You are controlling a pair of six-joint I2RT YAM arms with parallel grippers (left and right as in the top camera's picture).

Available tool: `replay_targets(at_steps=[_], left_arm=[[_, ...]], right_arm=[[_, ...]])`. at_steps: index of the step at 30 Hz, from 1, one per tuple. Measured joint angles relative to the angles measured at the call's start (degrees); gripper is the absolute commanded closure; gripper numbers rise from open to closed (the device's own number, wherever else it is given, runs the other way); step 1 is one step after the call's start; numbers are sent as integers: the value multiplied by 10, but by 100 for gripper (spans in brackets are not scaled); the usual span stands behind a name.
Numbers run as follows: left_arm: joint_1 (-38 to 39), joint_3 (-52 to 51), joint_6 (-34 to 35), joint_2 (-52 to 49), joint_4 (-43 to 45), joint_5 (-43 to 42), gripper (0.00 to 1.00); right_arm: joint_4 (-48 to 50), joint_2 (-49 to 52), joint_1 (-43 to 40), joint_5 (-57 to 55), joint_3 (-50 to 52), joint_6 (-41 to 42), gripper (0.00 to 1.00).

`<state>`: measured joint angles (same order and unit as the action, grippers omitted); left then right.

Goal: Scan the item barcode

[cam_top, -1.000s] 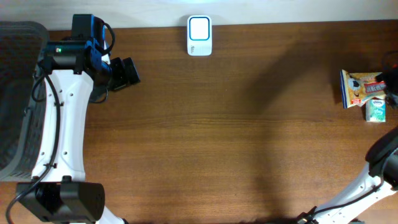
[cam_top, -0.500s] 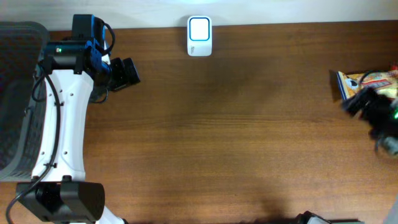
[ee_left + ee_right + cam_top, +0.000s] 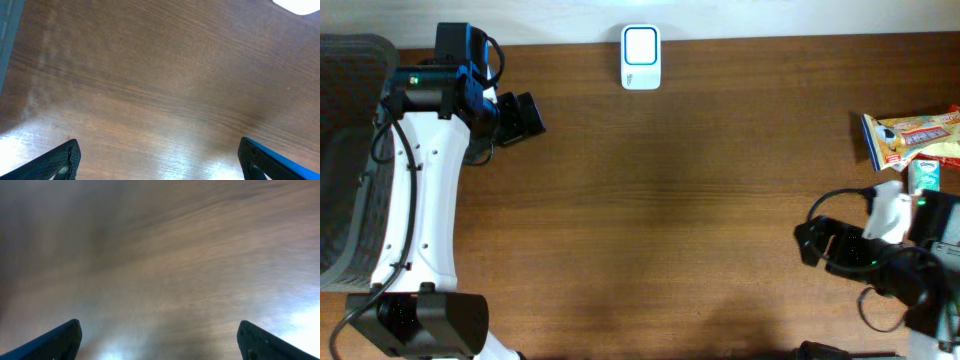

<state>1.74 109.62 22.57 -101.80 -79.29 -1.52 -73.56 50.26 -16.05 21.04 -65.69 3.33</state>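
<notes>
The right claw (image 3: 806, 243) has swung away from the snack packet (image 3: 910, 135) and hangs over the bare surface (image 3: 700, 200), spread wide and empty. The left claw (image 3: 530, 115) is spread too.

A brown wooden table (image 3: 700, 200), its grain running lengthwise, fills nearly the whole overhead view. Both wrist views look down on the same wood, with pale glare near the lower edge, and the right wrist view is blurred. A dark grey mesh basket (image 3: 342, 150) sits at the table's left end, cut off by the picture's edge, and a pale strip (image 3: 800, 15) runs along behind the table's far edge.
</notes>
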Motion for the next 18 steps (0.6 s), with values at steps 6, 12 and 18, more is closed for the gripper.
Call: replay_targets(at_steps=[6,12,18], left_arm=[[0,0,0,0,0,0,1],[0,0,0,0,-1,0,1],[0,0,0,0,0,0,1]], right_arm=[[499,-254,173,33,414,-82,2],[694,-419,183,18,591,-85,2],[741,-495,183,-67,640,-85,2]])
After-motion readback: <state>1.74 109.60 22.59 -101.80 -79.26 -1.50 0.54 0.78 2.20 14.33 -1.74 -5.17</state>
